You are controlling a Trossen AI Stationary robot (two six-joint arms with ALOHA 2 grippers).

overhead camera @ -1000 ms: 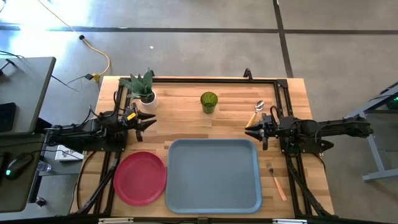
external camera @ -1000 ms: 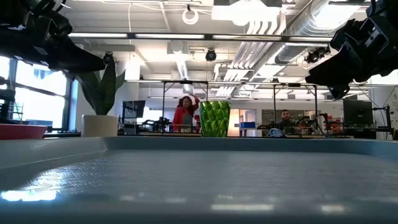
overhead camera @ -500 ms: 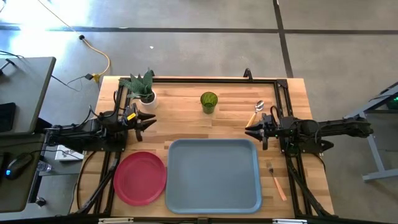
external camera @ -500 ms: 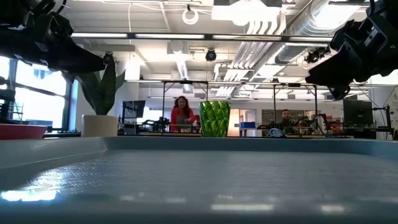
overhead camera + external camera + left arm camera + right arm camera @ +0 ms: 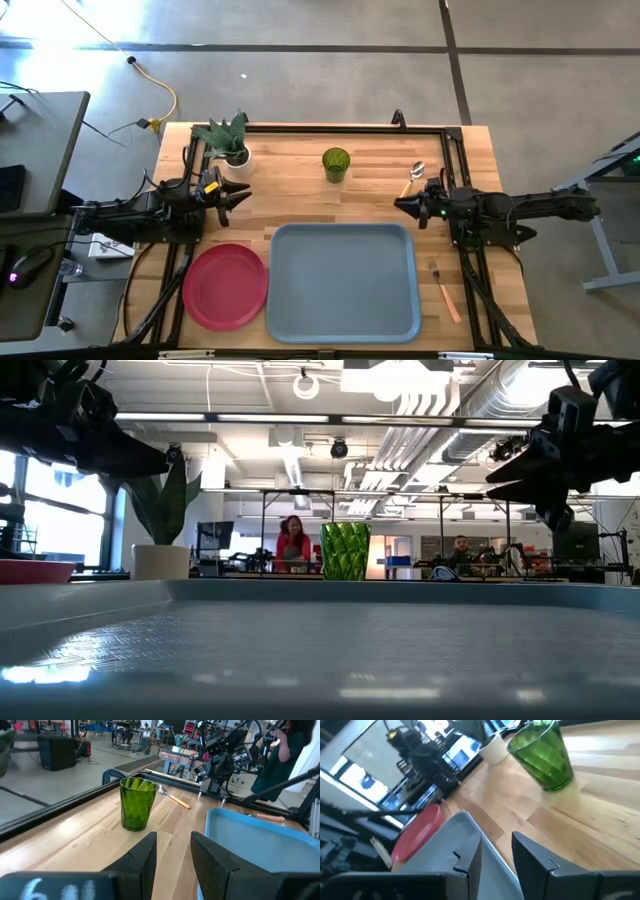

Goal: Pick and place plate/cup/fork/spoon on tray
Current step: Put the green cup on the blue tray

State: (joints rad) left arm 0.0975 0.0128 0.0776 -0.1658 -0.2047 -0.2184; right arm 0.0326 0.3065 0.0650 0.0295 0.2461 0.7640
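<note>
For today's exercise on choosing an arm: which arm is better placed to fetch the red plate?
Probably the left. The plate lies on the table's left side, just below the left hand, while the right hand sits across the tray, nearer the spoon.

The low view shows the plate only as an edge (left side).

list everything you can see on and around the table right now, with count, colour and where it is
tray: 1, blue-grey, front centre of the table, nothing on it
plate: 1, pinkish-red, on the wood left of the tray
cup: 1, translucent green, upright, behind the tray
spoon: 1, silver bowl, orange handle, back right
fork: 1, silver tines, orange handle, right of the tray
potted plant: 1, green in a white pot, back left
people: at least 3, two in the room beyond, one past the right arm
left gripper: 1, dark, open, above the plate's side
right gripper: 1, dark, open, near the spoon
</note>
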